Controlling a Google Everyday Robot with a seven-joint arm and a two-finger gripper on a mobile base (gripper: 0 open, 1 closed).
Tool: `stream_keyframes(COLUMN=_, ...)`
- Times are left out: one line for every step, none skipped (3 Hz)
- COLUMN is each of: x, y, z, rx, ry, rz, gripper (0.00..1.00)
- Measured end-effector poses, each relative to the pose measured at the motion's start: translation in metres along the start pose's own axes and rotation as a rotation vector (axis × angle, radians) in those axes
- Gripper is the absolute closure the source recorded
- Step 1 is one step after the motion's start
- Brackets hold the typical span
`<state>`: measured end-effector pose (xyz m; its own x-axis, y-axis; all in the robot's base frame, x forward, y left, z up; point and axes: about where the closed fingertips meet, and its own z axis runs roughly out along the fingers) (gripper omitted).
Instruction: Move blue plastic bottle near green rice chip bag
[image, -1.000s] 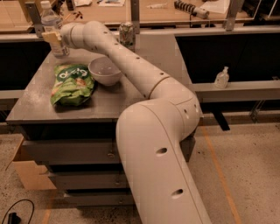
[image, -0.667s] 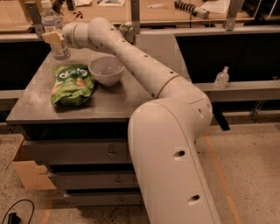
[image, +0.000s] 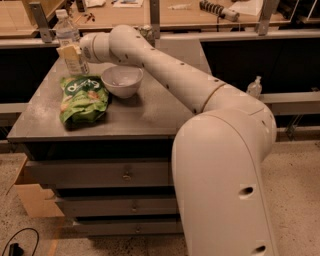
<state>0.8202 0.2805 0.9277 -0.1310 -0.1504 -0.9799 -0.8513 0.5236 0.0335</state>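
Nearest, on the speckled floor at the left, a cardboard box (image: 31, 196) leans against a grey drawer cabinet (image: 125, 175), with a dark cable (image: 17, 242) looped in front of it. The robot's big white arm (image: 225, 165) rises at the near right and stretches across the table (image: 145, 112) toward its far left corner.

On the near left part of the tabletop lies the green rice chip bag (image: 83, 98), flat, with its lettering facing up. Just to its right and a little farther back stands a white bowl (image: 122, 81), close to the bag.

Beyond the bag's far edge is the gripper (image: 73, 60), its pale fingers closed narrowly around the lower part of the blue plastic bottle (image: 66, 34). The bottle stands upright, white cap on top, just behind the bag at the table's far left corner. Whether its base touches the tabletop cannot be told.

Farther right, a small clear pump bottle (image: 255, 86) sits on a ledge.
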Motion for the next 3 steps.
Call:
stream_keyframes(x=0.005, y=0.007, z=-0.002, rx=0.026, ry=-0.009, rz=-0.037, gripper=0.84)
stream_keyframes(x=0.004, y=0.013, z=0.001, rx=0.046, ry=-0.031, rz=-0.073, gripper=0.62)
stream_keyframes(x=0.002, y=0.018, z=0.001, rx=0.062, ry=-0.046, rz=-0.096, gripper=0.38)
